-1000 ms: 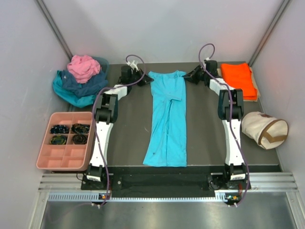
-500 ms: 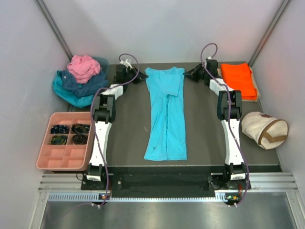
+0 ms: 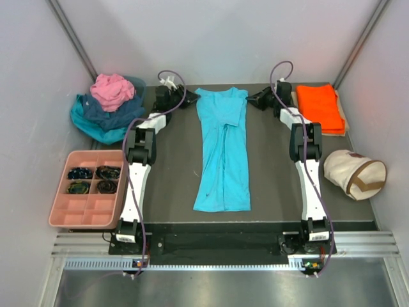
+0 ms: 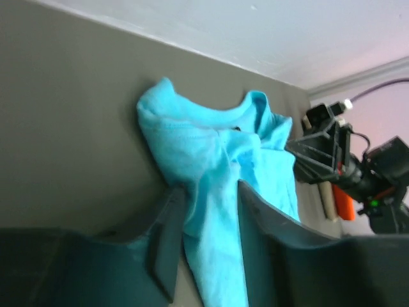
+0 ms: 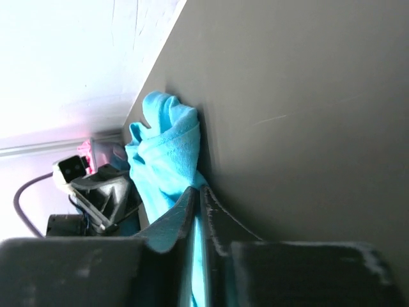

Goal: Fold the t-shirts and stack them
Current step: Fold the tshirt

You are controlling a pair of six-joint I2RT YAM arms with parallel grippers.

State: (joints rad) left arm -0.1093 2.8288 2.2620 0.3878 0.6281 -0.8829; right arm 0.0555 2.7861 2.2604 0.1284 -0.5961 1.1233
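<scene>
Holding turquoise shirt [image 3: 222, 153] flat by its shoulders for folding: pinched tight in right claw [image 5: 199, 190], lying slack inside parted left claw [image 4: 208, 192].

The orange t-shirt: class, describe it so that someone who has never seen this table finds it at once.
Go to the far right corner of the dark table. The orange t-shirt lies there, beyond the cream bag. It alone is folded flat: the turquoise t-shirt lies stretched out mid-table, and the rest are a crumpled pile at far left.
</scene>
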